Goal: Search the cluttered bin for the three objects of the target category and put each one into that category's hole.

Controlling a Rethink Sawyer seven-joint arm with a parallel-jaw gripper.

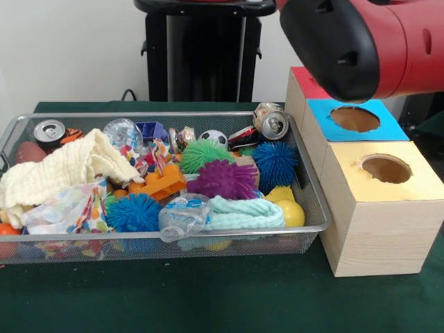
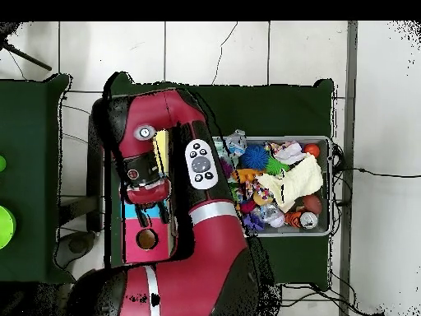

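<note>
Jaws cannot be judged from either view. Sitting on the green table (image 1: 208, 298), the wire-mesh bin (image 1: 313, 208) is brimming with toys, just beside wooden boxes (image 1: 374, 229). Overhead, the red arm (image 2: 197, 206) is covering them.

The red and black arm (image 2: 193, 206) folds back on itself, elbow bent sharply.

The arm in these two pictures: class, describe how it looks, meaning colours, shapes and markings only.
The arm has glossy red, rounded shells with black joint sections. From overhead, a grey oval pad of round buttons sits on one link, a white band circles it, and a small round silver cap marks the elbow. The claw isn't clearly visible.
</note>
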